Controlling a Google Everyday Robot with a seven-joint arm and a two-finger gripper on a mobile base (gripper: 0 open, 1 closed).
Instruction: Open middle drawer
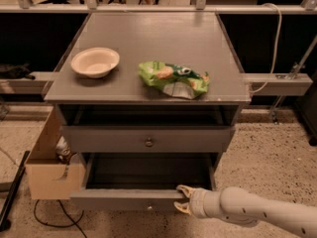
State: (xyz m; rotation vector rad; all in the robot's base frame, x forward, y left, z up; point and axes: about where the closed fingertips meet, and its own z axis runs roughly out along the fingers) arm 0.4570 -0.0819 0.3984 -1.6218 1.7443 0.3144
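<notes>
The middle drawer (124,200) is pulled well out of the grey cabinet, showing its dark, empty inside. A small round knob (148,208) sits low on its front. My gripper (181,200) comes in from the lower right on a white arm. It is at the right part of this drawer's front and its pale fingertips (184,188) are spread open, one at the front's top edge and one lower. Above, another drawer (109,139) with a round knob (148,142) stands slightly out.
On the cabinet top (148,38) lie a white bowl (95,62) and a green chip bag (173,78). A cardboard box (47,172) and cables stand on the speckled floor at the left. Metal rails run behind and to the right.
</notes>
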